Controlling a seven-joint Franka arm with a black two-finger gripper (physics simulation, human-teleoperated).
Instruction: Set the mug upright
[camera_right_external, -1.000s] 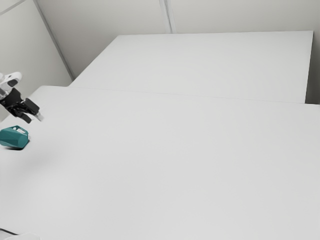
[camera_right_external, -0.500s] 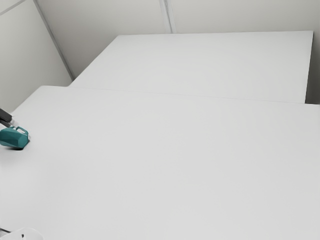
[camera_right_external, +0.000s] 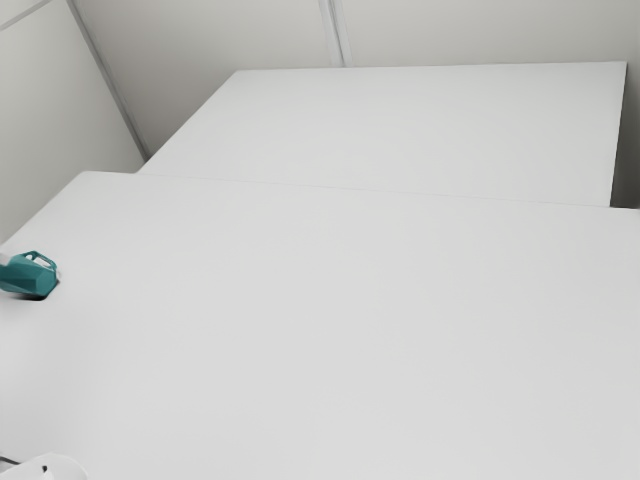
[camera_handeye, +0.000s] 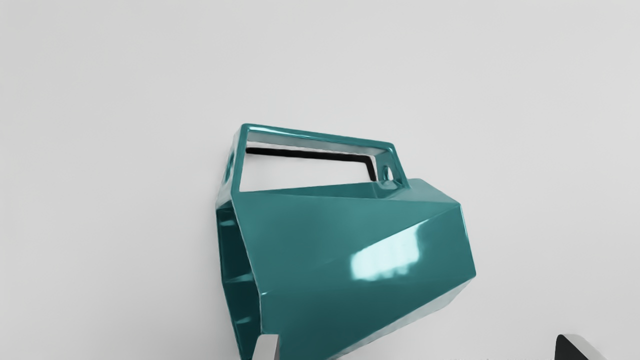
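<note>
The teal mug (camera_handeye: 345, 240) lies on its side and may roll if my open pincer (camera_handeye: 421, 347) bumps its rim (camera_handeye: 249, 250).

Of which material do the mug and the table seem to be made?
The mug looks glossy, perhaps glazed ceramic or hard plastic: a bright reflection lies on its flat teal facets. The table looks matt, perhaps laminate or painted board: its pale surface is smooth, without visible grain.

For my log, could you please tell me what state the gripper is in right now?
Gripper: open, fingers wide apart, not holding the mug.
</note>
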